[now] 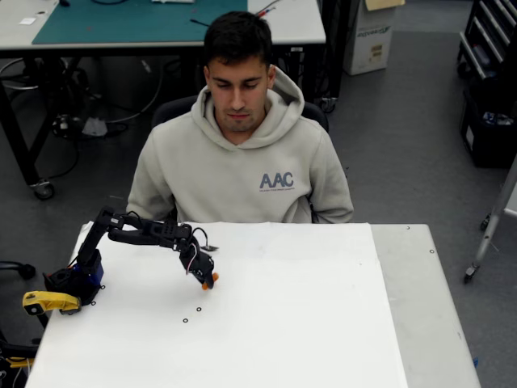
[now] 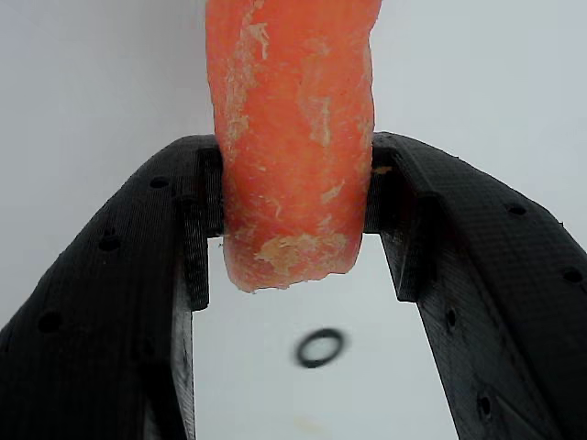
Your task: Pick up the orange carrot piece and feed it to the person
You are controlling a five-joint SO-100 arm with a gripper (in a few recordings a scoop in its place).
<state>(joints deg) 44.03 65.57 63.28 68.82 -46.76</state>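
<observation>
Carrot (image 2: 292, 137) sits clamped between the gripper's (image 1: 206, 279) closed fingers (image 2: 138, 275) just above the table's (image 1: 307, 323) left side, so pickup looks done; next, lifting toward the person (image 1: 242, 153) at the far edge.

We seem to be in a lab or workshop. We see a workbench with a green mat (image 1: 137, 20), loose cables (image 1: 77, 121), and a bare grey floor (image 1: 404, 121).
</observation>
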